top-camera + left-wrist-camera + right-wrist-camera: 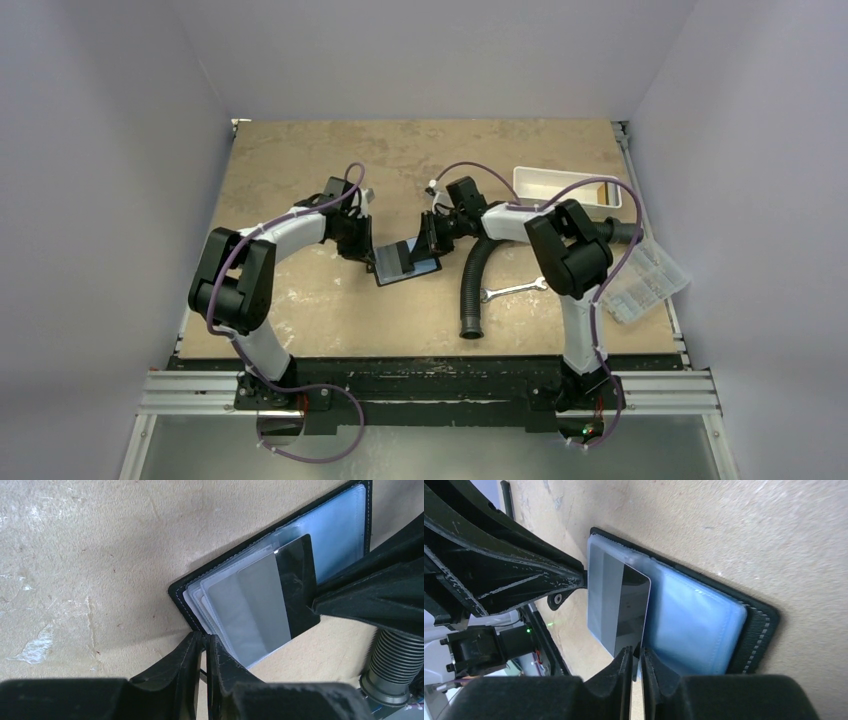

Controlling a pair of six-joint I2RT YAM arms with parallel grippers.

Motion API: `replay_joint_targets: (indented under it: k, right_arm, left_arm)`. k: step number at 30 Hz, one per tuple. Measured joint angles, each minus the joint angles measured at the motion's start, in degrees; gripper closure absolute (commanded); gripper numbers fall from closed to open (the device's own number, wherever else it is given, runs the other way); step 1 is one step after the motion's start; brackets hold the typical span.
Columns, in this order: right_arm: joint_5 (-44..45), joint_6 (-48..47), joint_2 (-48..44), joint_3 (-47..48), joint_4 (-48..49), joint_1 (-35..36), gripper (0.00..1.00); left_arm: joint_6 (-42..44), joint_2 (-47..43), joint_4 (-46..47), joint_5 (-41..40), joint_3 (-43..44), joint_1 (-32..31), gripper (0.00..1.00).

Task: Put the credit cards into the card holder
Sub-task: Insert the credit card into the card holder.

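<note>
A: Position of black folding card holder [392, 268]?
B: Frame centre, lying open; left gripper [205, 647] pinches its left edge; right gripper [637, 656] clamps grey glossy rectangular credit card [616, 605] above its open face.

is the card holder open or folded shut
Open: the card holder lies spread flat, clear sleeves exposed, a grey card partly over them.

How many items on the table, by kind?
credit card (visible outside the sleeves): 1
card holder: 1
black hose: 1
wrench: 1
white tray: 1
clear compartment box: 1
Total: 6
</note>
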Motion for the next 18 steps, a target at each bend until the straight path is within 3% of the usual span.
replay_joint_targets:
  k: [6,10,18]
  right_arm:
    - [0.31,3.23,0.0,-0.68,2.84,1.84,0.91]
    - [0.33,7.43,-0.02,-2.91,7.48,2.62,0.88]
    - [0.79,7.52,-0.02,-2.86,7.26,2.95,0.82]
  left_arm:
    - [0.0,0.0,0.04,0.52,-0.33,0.0,0.91]
    - [0.0,0.0,0.04,0.85,-0.42,0.0,0.92]
    - [0.0,0.0,0.04,1.14,-0.46,0.0,0.93]
